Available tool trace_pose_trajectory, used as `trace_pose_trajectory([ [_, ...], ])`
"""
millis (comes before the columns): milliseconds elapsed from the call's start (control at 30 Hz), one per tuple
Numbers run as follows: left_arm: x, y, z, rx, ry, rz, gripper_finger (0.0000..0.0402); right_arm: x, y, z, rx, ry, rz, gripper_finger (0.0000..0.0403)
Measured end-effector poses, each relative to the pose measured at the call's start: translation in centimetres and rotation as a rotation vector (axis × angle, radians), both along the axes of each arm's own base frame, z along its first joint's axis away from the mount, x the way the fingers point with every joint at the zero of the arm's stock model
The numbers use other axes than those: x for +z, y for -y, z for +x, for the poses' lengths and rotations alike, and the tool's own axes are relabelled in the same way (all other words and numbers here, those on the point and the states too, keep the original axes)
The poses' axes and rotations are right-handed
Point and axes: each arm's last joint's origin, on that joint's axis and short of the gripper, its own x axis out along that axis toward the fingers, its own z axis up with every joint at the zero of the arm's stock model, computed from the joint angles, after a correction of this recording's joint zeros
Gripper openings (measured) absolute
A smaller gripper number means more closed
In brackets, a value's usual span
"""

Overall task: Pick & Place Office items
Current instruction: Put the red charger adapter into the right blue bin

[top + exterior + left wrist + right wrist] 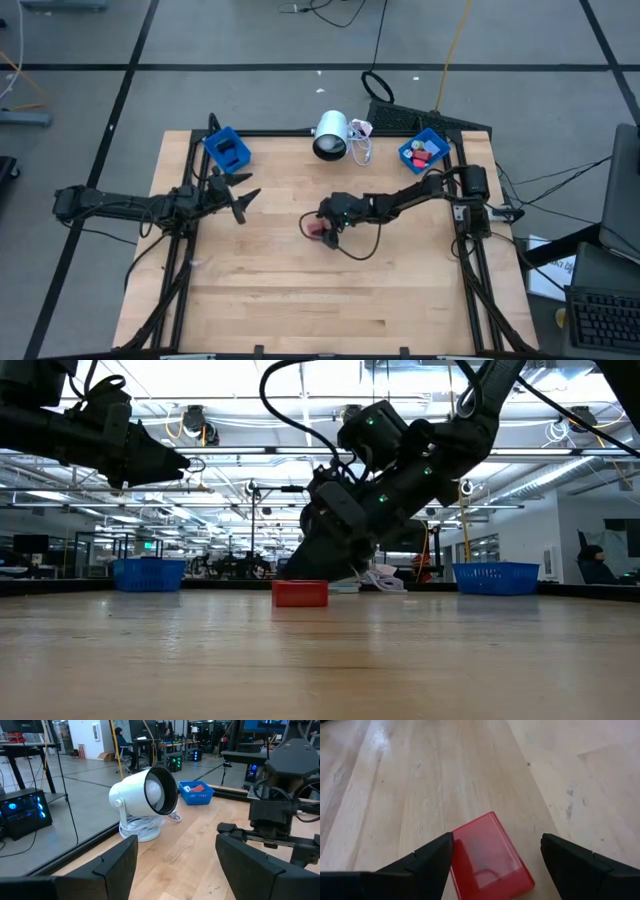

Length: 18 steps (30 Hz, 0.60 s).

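While my right claw (492, 857) hangs spread, the flat red box (490, 857) lies on the counter (445, 780) between its fingers, untouched.

White lamp (331, 136) standing between two blue bins (227, 148) (424, 151) along the wooden table's (300, 300) far edge.

The table (470, 765) is pale wood with visible grain, smooth and faintly shiny. The red block (490, 855) looks like glossy, slightly translucent plastic. The white lamp (142, 800) has a smooth satin plastic shell. The far right blue bin (196, 795) is meshed plastic. The right gripper's fingers (580, 865) look matt black.
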Motion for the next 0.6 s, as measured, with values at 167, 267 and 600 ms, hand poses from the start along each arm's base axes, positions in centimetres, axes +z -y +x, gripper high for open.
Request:
trace_pose_trajectory([
  [167, 0.0, 0.0, 0.0, 0.000, 0.000, 0.000, 0.0271, 0.2, -0.8, 0.2, 0.099, 0.033, -0.107, 0.0284],
  [267, 0.0, 0.0, 0.0, 0.000, 0.000, 0.000, 0.0271, 0.1, -1.6, 0.1, 0.214, 0.034, -0.212, 0.0281],
  [600, 0.0, 0.0, 0.0, 0.000, 0.000, 0.000, 0.0271, 0.1, -3.2, 0.0, 0.337, 0.048, -0.326, 0.0279],
])
